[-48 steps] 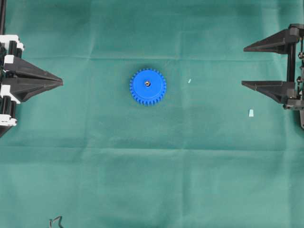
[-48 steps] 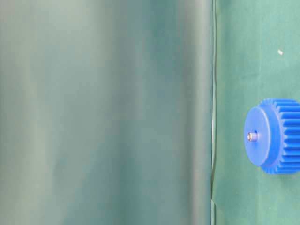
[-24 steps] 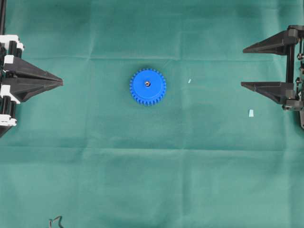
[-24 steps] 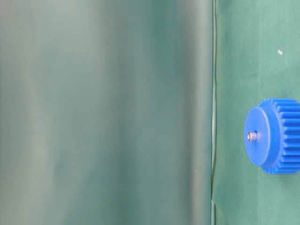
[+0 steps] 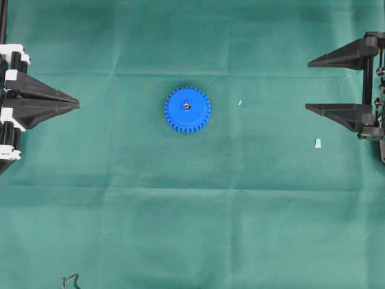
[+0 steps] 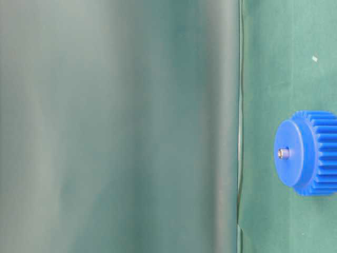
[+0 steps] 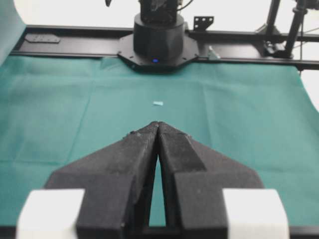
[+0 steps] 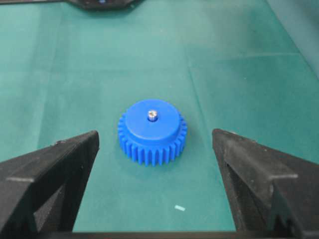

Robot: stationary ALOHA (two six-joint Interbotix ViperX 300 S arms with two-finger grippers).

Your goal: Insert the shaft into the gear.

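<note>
Overhead view: the bright blue toothed plastic gear (image 5: pixel 187 109) lies flat mid-cloth, the thin silvery metal shaft (image 5: pixel 187 106) upright in its centre hole, axis vertical. The left gripper (image 5: pixel 77 104), fingers pressed together, sits at the gear's nine o'clock; the right gripper (image 5: pixel 308 84), fingers spread wide and empty, at three o'clock. Both are well apart from the gear.

Table-level view: the shaft's tip (image 6: pixel 283 153) stands slightly proud of the gear's (image 6: pixel 305 153) hub.

Left wrist view: the left gripper's fingers (image 7: pixel 174 144) meet at their tips.

Right wrist view: the gear (image 8: pixel 152 130) lies at twelve o'clock from the spread fingers (image 8: pixel 75 149). The insertion looks complete.
</note>
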